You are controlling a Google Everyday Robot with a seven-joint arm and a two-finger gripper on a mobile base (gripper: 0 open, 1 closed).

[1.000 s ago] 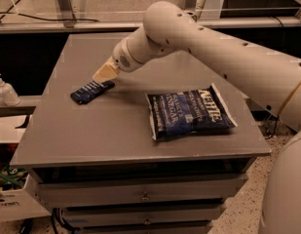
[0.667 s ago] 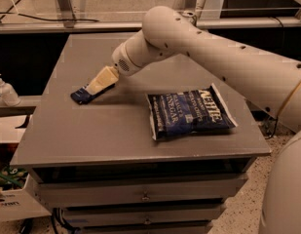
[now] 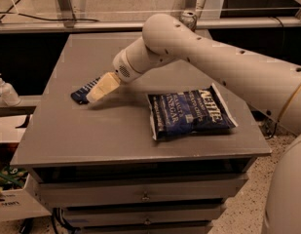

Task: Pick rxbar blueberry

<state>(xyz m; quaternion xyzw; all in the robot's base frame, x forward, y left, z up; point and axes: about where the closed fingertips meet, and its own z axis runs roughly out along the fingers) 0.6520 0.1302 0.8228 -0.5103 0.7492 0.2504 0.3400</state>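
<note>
The rxbar blueberry [image 3: 81, 94] is a small flat dark navy bar lying on the left part of the grey table top [image 3: 101, 135]. My gripper [image 3: 95, 94], cream-coloured at the end of the white arm, reaches down from the right. It lies right over the bar's right half and hides it. The bar's left end and back edge show beside the gripper. The bar rests flat on the table.
A large blue-and-white chip bag [image 3: 191, 113] lies to the right of the bar, near the table's front right. Drawers [image 3: 140, 195] sit under the top. A white pump bottle [image 3: 6, 90] and a box [image 3: 11, 201] stand off the table's left side.
My gripper has moved down and to the left onto the bar, covering more of it. The bar and the chip bag have stayed in place.
</note>
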